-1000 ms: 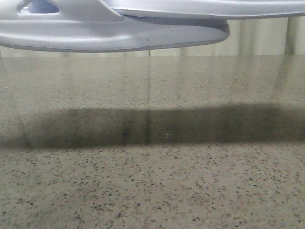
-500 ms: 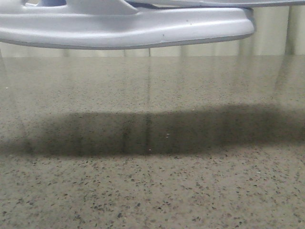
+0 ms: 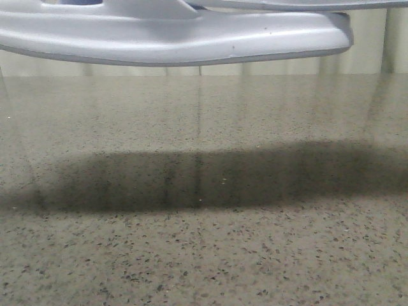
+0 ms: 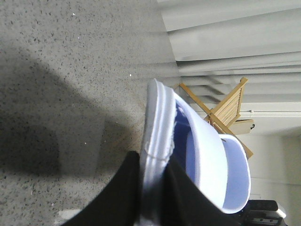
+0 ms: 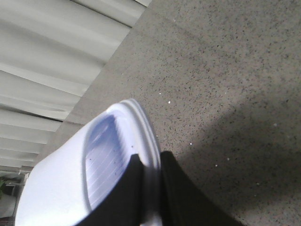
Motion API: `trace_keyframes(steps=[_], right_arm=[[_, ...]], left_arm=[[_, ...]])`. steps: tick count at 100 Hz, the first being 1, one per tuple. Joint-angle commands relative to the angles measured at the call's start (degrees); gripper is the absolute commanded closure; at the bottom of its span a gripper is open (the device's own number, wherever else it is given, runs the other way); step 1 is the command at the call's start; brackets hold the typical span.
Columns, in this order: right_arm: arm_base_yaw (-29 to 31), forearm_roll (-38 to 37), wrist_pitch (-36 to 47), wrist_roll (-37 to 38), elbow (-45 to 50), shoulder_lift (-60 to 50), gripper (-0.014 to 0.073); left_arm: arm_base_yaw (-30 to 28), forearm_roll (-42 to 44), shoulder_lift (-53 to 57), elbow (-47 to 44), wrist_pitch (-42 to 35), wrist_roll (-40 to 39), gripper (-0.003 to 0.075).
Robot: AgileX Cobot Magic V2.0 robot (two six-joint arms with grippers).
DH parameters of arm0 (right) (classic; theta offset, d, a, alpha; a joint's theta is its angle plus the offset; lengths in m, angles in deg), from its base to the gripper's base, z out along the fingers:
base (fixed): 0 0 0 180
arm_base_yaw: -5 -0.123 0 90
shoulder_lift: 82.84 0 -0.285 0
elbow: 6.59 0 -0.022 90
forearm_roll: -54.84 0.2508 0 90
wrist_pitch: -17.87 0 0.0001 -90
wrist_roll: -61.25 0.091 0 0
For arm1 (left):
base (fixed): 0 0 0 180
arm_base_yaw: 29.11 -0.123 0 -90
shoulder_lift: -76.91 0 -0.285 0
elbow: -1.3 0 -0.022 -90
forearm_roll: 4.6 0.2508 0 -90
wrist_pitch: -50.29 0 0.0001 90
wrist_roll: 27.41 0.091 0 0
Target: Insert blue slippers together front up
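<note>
Two pale blue slippers hang in the air above the speckled table. In the front view one slipper (image 3: 166,35) runs across the top edge, sole down, with the edge of the second slipper (image 3: 299,4) just above it at right. My left gripper (image 4: 151,165) is shut on the sole edge of a slipper (image 4: 207,160); its wide strap shows. My right gripper (image 5: 151,162) is shut on the rim of the other slipper (image 5: 99,160), whose ribbed footbed shows. Neither gripper shows in the front view.
The grey speckled table (image 3: 204,255) carries a wide dark shadow (image 3: 210,178) under the slippers. Pale curtains hang behind the table. A wooden folding frame (image 4: 225,108) stands beyond the table edge in the left wrist view.
In the front view the lower slipper has slid to the right and risen slightly, so its side cutout has almost left the top edge. Its shadow on the table has moved with it.
</note>
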Motion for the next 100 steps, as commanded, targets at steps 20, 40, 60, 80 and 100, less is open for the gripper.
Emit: trace_keyframes(steps=[20, 40, 60, 80, 100], right_arm=[[-0.07, 7.52, -1.31, -4.16, -1.55, -0.07, 0.0701], [-0.07, 8.20, -1.80, -5.17, -1.55, -0.07, 0.0701], [-0.07, 8.52, -1.34, -5.17, 0.34, -0.07, 0.0701], [-0.07, 13.08, 1.51, -5.26, 6.00, -0.07, 0.0701], [-0.07, 14.17, 3.99, -5.26, 7.54, -0.07, 0.0701]], left_arm=[[0.24, -6.76, 0.04, 1.48, 6.34, 2.65, 0.0704], [0.24, -7.15, 0.04, 1.48, 7.37, 2.65, 0.0704], [0.24, -7.15, 0.04, 1.48, 7.48, 2.78, 0.0704], [0.24, -7.15, 0.04, 1.48, 7.48, 2.78, 0.0704], [0.24, -7.66, 0.04, 1.48, 7.48, 2.78, 0.0704]])
